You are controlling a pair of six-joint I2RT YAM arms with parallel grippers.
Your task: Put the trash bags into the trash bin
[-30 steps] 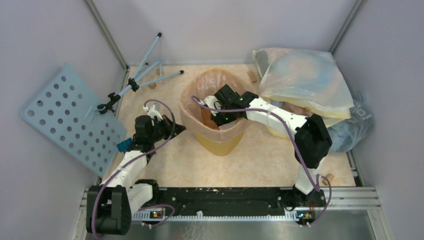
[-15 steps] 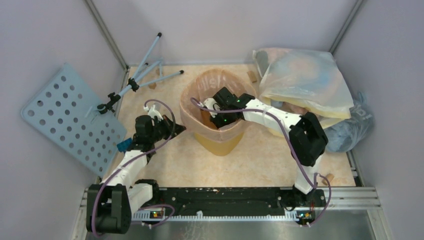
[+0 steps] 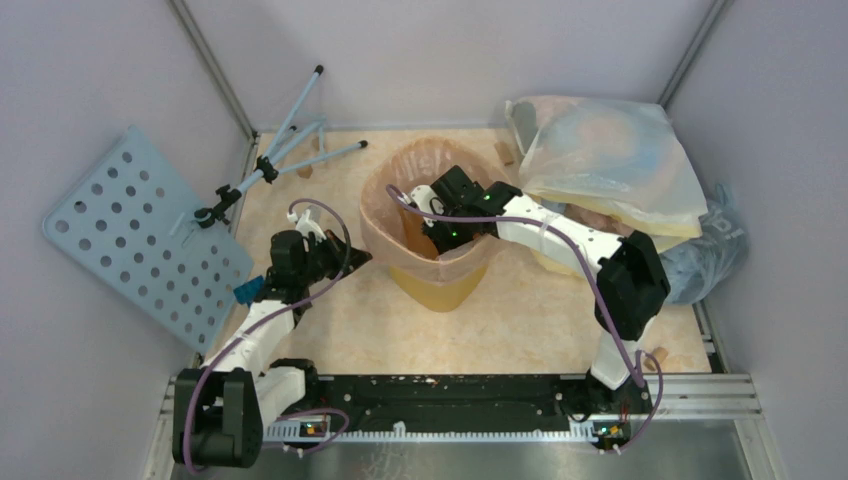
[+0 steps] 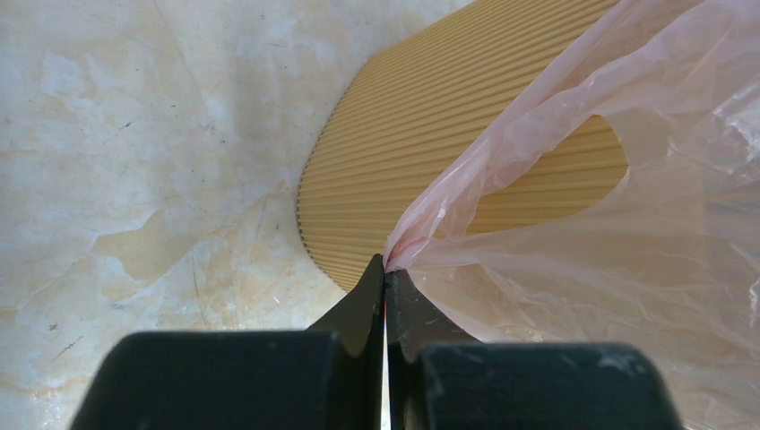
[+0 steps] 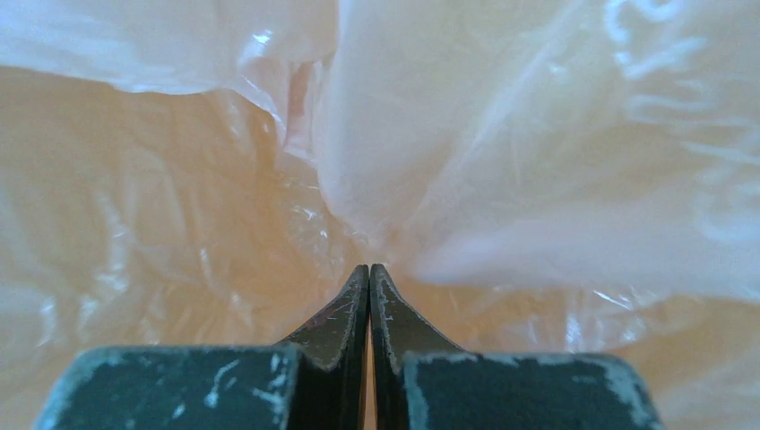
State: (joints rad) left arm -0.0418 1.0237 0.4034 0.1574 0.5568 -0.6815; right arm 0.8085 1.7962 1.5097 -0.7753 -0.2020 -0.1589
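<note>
Change: right arm's elbow has swung out toward 4 o'clock, and its wrist has edged toward 12 o'clock inside the bin; left arm unmoved.
Left gripper [image 4: 385,265]: clenched on a bunched corner of the trash bag [image 4: 582,269], at 9 o'clock of the rim.
Right gripper [image 5: 369,269]: fingers pressed together, down among the film; whether any is caught, cannot tell.
Trash bag: pale pink, lining the bin's mouth and draped over its rim.
Trash bin [image 3: 440,290]: yellow, ribbed, mid-table [image 3: 540,320].
Nearby: whitish sack [image 3: 610,150] at the bin's 2 o'clock; grey-blue bag [image 3: 715,250] at 3 o'clock.
</note>
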